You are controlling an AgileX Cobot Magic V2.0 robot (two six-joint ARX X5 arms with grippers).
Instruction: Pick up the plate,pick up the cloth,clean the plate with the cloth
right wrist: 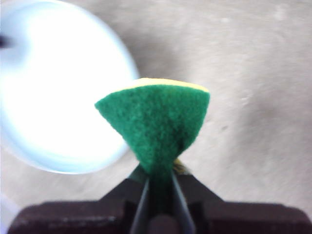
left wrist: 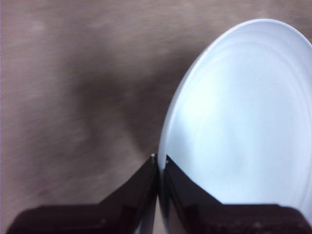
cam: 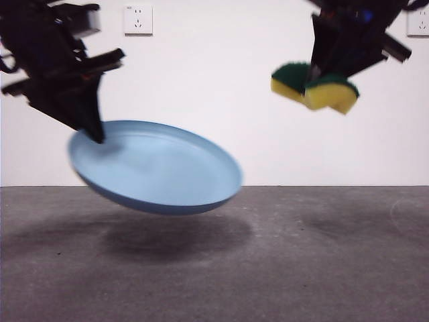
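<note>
We saw the left hand (cam: 94,131) pinching the rim of the plate (cam: 157,168), its jaws pressed together on the edge, at the left of the front view. The plate hung tilted in the air, clear of the grey table (cam: 301,268), its shadow on the surface below. We saw the right hand (cam: 315,84) high at the right of the front view, clamped on the cloth (cam: 325,90), a yellow sponge with a green scouring face squeezed so it folded between the jaws. The sponge was well apart from the plate, also off the table. Two wall sockets (cam: 138,19) sat on the white wall behind.
</note>
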